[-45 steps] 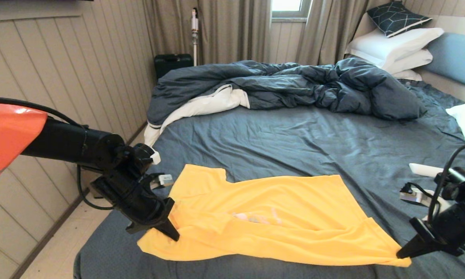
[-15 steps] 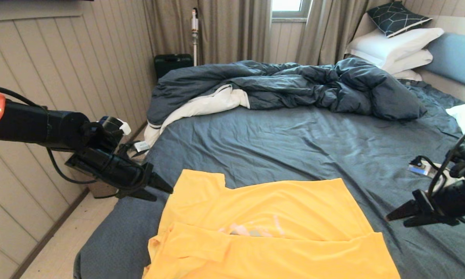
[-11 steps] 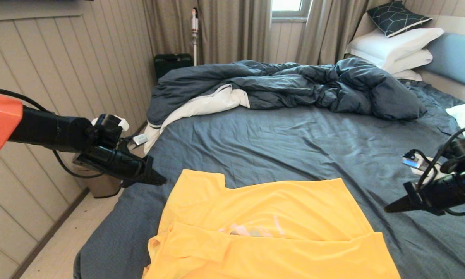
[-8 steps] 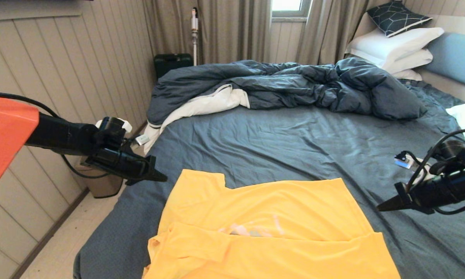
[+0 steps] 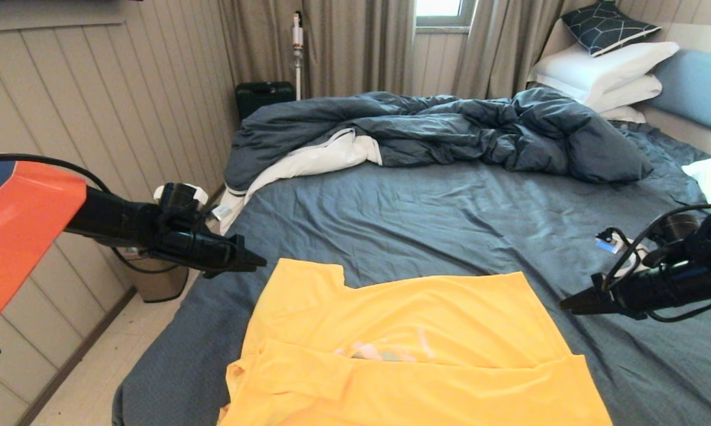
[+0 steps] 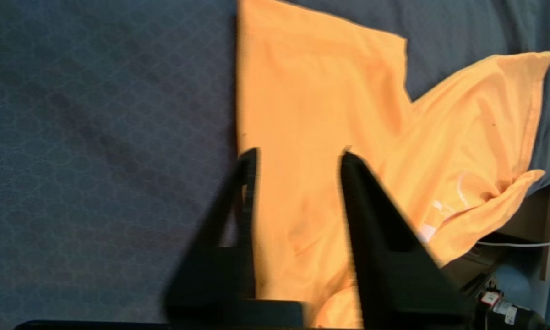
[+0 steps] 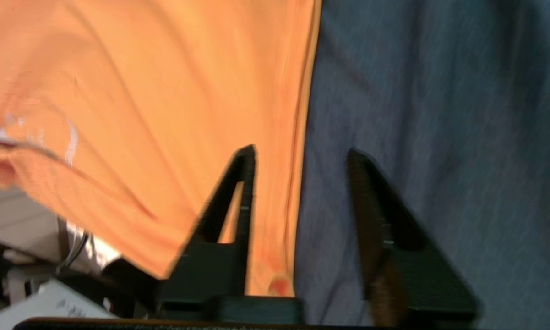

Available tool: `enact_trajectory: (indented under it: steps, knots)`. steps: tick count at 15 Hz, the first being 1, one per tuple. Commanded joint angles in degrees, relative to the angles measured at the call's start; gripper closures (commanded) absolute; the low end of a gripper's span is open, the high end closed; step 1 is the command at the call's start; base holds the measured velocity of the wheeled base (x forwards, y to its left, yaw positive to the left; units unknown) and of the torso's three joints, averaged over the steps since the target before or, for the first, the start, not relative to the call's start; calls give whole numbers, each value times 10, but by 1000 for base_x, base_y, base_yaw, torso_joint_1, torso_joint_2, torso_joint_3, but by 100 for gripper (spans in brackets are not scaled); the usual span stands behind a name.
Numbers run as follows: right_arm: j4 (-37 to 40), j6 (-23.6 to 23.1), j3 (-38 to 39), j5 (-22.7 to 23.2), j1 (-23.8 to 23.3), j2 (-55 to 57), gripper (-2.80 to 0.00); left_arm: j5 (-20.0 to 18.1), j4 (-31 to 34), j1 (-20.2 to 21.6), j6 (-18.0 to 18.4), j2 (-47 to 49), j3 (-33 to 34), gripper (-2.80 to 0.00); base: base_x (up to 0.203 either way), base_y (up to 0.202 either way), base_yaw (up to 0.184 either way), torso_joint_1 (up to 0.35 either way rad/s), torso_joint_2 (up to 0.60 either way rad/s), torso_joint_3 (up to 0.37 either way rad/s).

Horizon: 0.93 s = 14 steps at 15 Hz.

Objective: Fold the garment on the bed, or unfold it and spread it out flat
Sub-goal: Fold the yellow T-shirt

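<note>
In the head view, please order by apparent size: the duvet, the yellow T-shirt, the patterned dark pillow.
1. duvet
2. yellow T-shirt, though it lies nearer the camera and is cut off, so this is unsure
3. patterned dark pillow

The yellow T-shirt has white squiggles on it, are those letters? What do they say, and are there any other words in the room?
No text here can be read.
T-shirt: white marks mostly tucked under a fold, too hidden to read.
Small tag on the right arm: too small to read.
Small white tag on the left arm: too small to read.
</note>
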Motion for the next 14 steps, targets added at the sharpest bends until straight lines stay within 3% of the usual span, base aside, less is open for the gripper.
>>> enact_trajectory:
  steps: [1,9,14]
  knots:
    - [-9,9,-1,2,2,2,-280,-2,0,0,-2,16,-6,-280,0,0,0,0,0,0]
    - [-21,43,-2,1,47,19,-280,-3,-9,0,-2,56,-16,-280,0,0,0,0,0,0]
    - [-31,44,0,-1,50,25,-280,-5,-11,-1,-3,69,-35,-280,0,0,0,0,0,0]
